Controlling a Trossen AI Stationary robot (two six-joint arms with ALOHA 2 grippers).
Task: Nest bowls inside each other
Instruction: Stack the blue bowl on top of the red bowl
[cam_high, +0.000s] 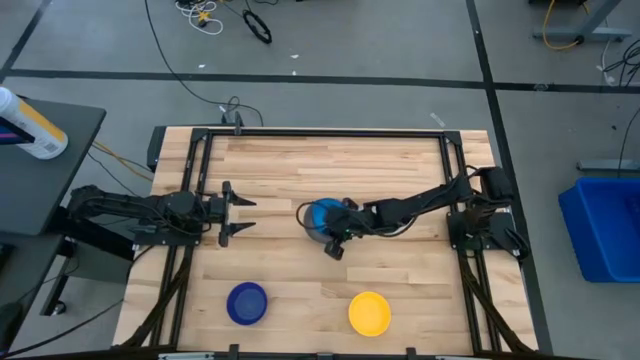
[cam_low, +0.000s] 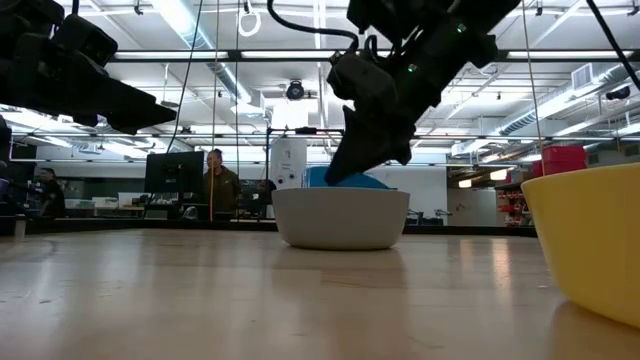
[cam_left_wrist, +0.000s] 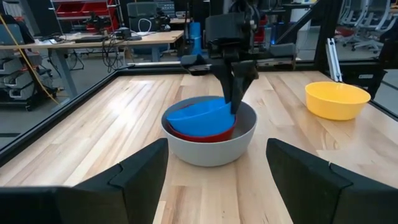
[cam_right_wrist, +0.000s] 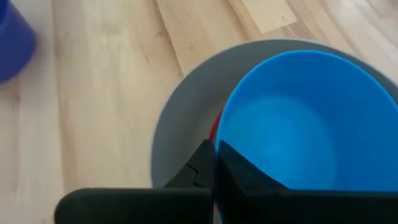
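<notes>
A grey bowl (cam_high: 318, 236) stands on its base mid-table with a red bowl (cam_left_wrist: 202, 134) inside it. A light blue bowl (cam_left_wrist: 199, 115) sits tilted in the red one. My right gripper (cam_high: 340, 222) reaches in from the table's right and is shut on the light blue bowl. My left gripper (cam_high: 245, 215) waits open at the table's left, clear of the stack. A dark blue bowl (cam_high: 247, 303) and a yellow bowl (cam_high: 370, 313) stand apart near the front edge. My right gripper pinches the light blue bowl's rim (cam_right_wrist: 219, 138) on the side toward the table's front edge, one finger inside the bowl and one outside. The fingers (cam_left_wrist: 236, 99) slant down from the right. The bowl is tilted, its held side higher and its low side within the red bowl.
Black frame rails (cam_high: 330, 133) run around the wooden table (cam_high: 300, 170). Bare wood lies between the stack and my left gripper, and between the stack and the two front bowls.
</notes>
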